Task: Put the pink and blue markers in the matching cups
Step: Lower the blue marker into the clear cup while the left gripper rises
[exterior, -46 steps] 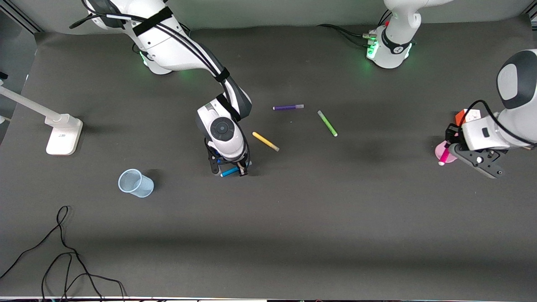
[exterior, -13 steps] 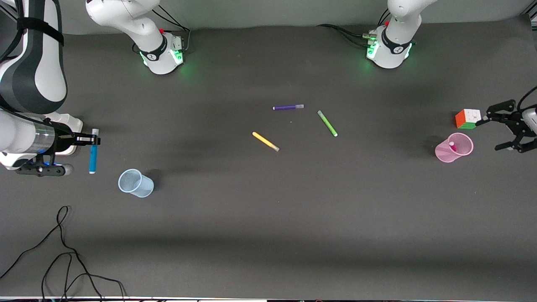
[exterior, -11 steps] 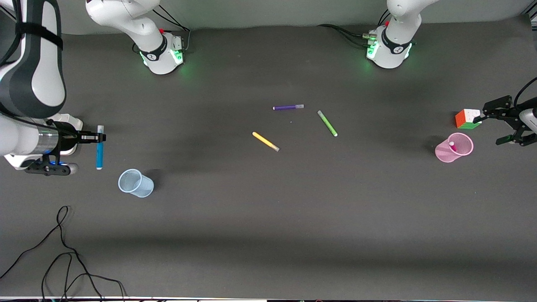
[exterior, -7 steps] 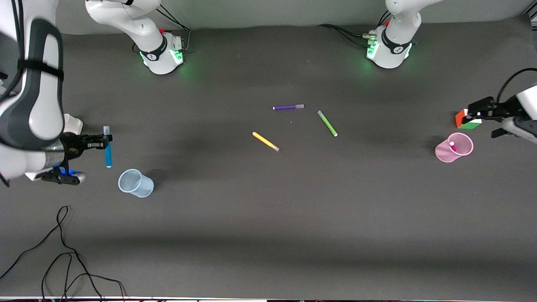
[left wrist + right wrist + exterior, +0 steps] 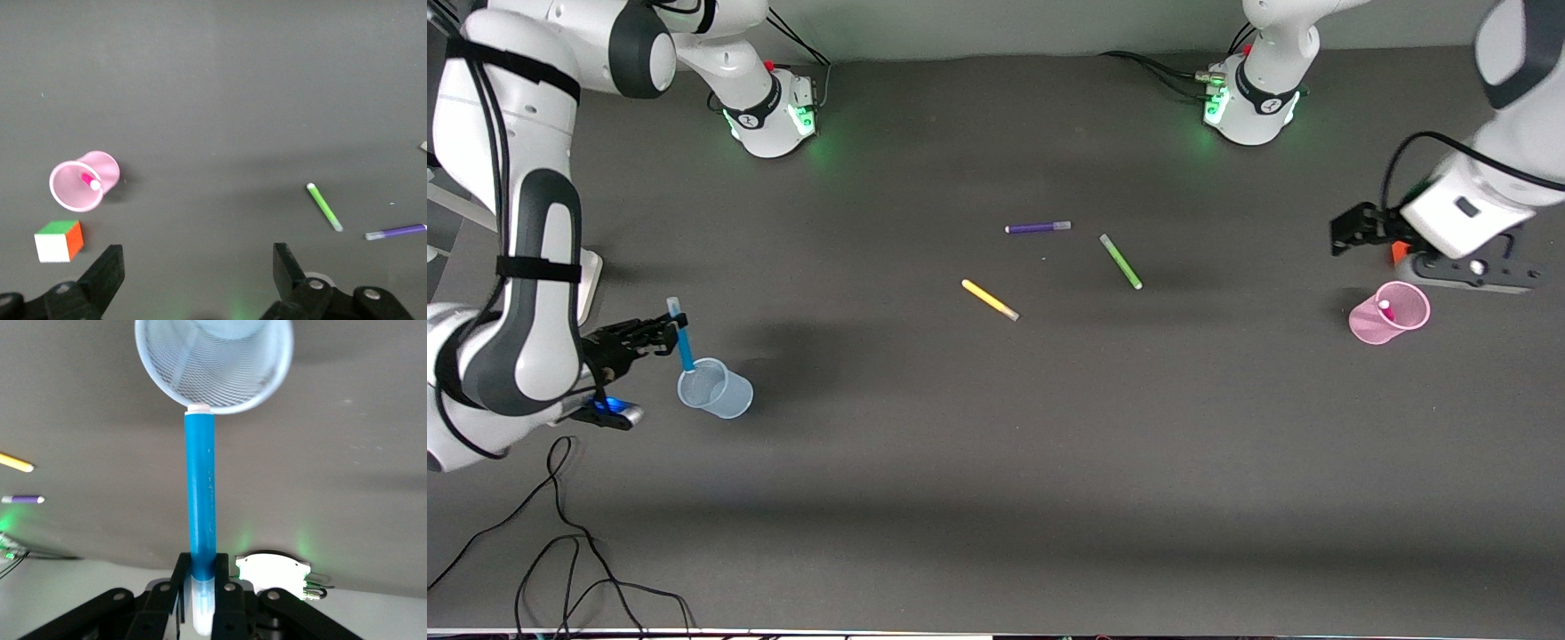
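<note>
This looks like a robotics lab. Two white arms are bolted to a table (image 5: 996, 498) covered in plain dark grey cloth, each base (image 5: 769, 111) glowing green and trailing cables. Near that base, toward the right arm's end of the table, stands a white camera stand (image 5: 587, 284). Loose black cable (image 5: 560, 533) coils on the cloth nearer the front camera than the stand.

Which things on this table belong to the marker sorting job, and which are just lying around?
Job: blue marker, blue cup, pink marker, pink cup.
Lying about: purple marker, green marker, yellow marker, puzzle cube, cables.
</note>
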Motion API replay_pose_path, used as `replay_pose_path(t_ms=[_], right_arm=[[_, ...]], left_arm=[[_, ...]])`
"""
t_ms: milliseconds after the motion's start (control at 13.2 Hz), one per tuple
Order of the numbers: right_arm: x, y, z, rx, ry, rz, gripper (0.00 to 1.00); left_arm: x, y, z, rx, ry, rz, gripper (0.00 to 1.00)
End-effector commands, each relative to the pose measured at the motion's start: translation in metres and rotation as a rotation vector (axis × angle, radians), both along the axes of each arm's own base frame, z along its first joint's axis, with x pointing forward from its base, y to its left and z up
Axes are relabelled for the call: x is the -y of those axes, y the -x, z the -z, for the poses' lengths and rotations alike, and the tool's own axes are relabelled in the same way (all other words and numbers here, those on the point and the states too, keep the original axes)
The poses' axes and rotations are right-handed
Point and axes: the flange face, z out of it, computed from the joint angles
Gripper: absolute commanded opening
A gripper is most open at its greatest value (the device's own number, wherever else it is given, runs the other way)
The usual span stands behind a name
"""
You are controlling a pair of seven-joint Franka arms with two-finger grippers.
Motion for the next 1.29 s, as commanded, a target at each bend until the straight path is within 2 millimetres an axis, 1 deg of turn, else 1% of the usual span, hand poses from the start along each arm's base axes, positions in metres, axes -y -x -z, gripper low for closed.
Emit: replay_pose_path(t_ms=[0,76,151,303,378,454,530,605,757,908,984,1135,1211], right_arm=[[0.008,-0.011,0.016,-0.012,-0.073,0.001,0.00],[0.007,-0.013,0.022,-0.015,-0.072,-0.002,0.00],[0.007,-0.015,0.024,-0.013,-0.070,-0.004,0.00],[0.004,-0.020,0.029,-0.006,-0.063,-0.009,0.00],[0.004,-0.020,0.036,-0.013,-0.059,-0.010,0.00],[0.005,-0.021,0.039,-0.012,-0.058,-0.008,0.00],[0.004,-0.022,0.039,-0.010,-0.056,-0.008,0.00],[0.005,-0.022,0.040,-0.006,-0.052,-0.006,0.00],[0.005,-0.023,0.045,-0.004,-0.051,-0.008,0.00],[0.005,-0.023,0.047,-0.005,-0.047,-0.007,0.11],[0.004,-0.024,0.049,-0.002,-0.045,-0.008,0.14],[0.005,-0.025,0.056,0.004,-0.042,-0.011,0.14],[0.005,-0.026,0.056,0.008,-0.041,-0.011,0.14]], left_arm=[[0.012,0.004,-0.012,-0.012,-0.034,-0.035,0.99],[0.020,0.007,-0.011,-0.019,-0.037,-0.032,0.99],[0.025,0.009,-0.009,-0.031,-0.041,-0.038,0.99],[0.026,0.008,-0.009,-0.031,-0.040,-0.034,0.99],[0.023,0.008,-0.008,-0.031,-0.038,-0.028,1.00],[0.026,0.009,-0.010,-0.029,-0.039,-0.018,0.99],[0.037,0.011,-0.010,-0.025,-0.049,0.006,0.99],[0.029,0.012,-0.015,-0.017,-0.067,0.000,0.99],[0.025,0.013,-0.020,-0.005,-0.059,0.006,0.99],[0.016,0.010,-0.022,0.007,-0.044,0.024,0.99],[0.010,0.009,-0.022,0.008,-0.037,0.025,0.99],[-0.008,0.004,-0.019,0.002,-0.017,0.002,0.99],[-0.009,0.003,-0.018,0.002,-0.012,0.038,0.99]])
